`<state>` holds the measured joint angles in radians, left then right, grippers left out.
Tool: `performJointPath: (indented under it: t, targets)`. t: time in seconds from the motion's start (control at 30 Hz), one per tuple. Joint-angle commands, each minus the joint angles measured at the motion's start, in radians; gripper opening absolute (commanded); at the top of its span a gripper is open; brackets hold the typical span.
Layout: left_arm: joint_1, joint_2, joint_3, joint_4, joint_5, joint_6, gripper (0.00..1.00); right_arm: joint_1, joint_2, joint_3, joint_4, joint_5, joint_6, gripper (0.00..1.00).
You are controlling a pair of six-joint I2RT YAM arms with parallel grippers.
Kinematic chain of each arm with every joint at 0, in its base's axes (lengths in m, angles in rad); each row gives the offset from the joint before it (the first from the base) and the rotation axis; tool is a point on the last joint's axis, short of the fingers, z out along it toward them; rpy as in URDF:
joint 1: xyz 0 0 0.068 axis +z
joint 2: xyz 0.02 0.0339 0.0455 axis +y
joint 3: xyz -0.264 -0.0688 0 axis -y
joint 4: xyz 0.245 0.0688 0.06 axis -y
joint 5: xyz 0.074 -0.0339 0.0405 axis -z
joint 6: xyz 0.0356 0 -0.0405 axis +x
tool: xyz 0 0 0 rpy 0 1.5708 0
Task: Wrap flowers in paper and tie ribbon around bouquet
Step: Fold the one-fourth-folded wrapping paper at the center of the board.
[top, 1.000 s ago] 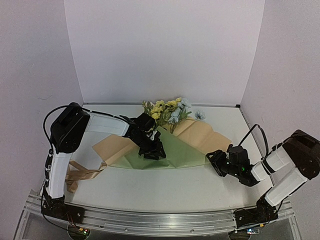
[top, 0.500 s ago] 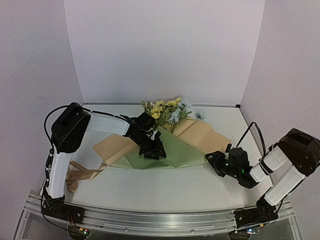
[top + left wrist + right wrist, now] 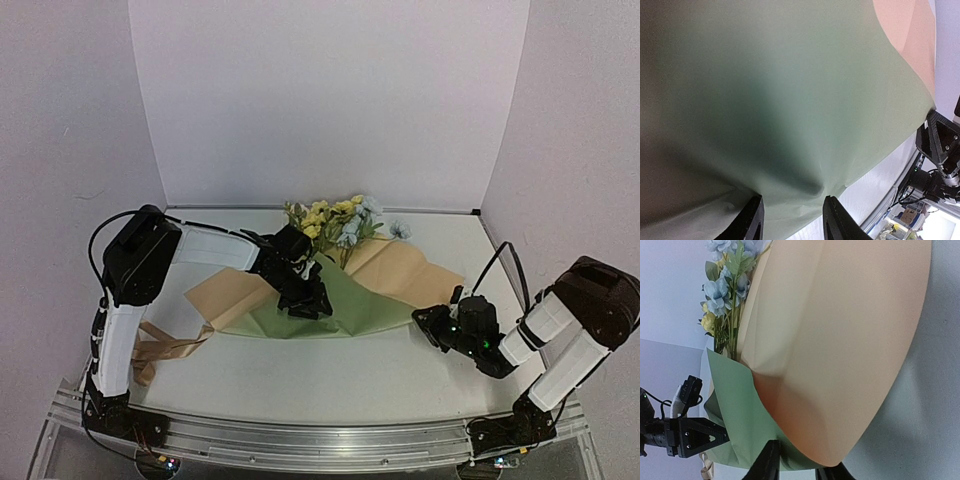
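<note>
Wrapping step: right tool [image 3: 426,323] straddles a corner of the paper [image 3: 372,300], left tool [image 3: 308,302] pins its middle, can't tell if either grips; next fold over the flowers [image 3: 335,220]

The flowers [image 3: 335,222] lie on the paper [image 3: 365,305], blooms rearward; the ribbon [image 3: 165,347] lies at its left front.

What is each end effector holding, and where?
Left end effector rests on the paper near its front edge. Right end effector straddles the paper's right corner; grip unclear.
</note>
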<state>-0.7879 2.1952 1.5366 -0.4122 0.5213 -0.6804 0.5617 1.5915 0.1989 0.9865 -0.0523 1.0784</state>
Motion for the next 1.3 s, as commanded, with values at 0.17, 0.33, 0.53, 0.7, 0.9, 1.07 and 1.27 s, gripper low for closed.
performJointPath:
  t: [0.17,0.33,0.53,0.7,0.9,1.07,1.27]
  targets:
    - [0.001,-0.012,0.044,0.000,0.024,0.010,0.42,0.006,-0.127,-0.017,-0.130,0.104,-0.003,0.02]
    - [-0.016,-0.014,0.054,0.027,0.063,-0.009,0.43,0.006,-0.324,-0.003,-0.401,0.181,-0.059,0.00]
    - [-0.043,-0.032,0.066,0.089,0.125,-0.049,0.43,0.026,-0.476,0.050,-0.659,0.236,-0.137,0.00]
    - [-0.094,-0.026,0.103,0.131,0.181,-0.069,0.43,0.069,-0.503,0.102,-0.750,0.282,-0.153,0.00]
    - [-0.134,0.063,0.163,0.174,0.237,-0.089,0.38,0.127,-0.508,0.208,-0.881,0.352,-0.165,0.00]
    - [-0.145,0.158,0.252,0.199,0.286,-0.111,0.36,0.174,-0.504,0.253,-0.923,0.377,-0.164,0.00]
    - [-0.154,0.273,0.369,0.202,0.319,-0.147,0.35,0.224,-0.489,0.313,-0.946,0.389,-0.170,0.00]
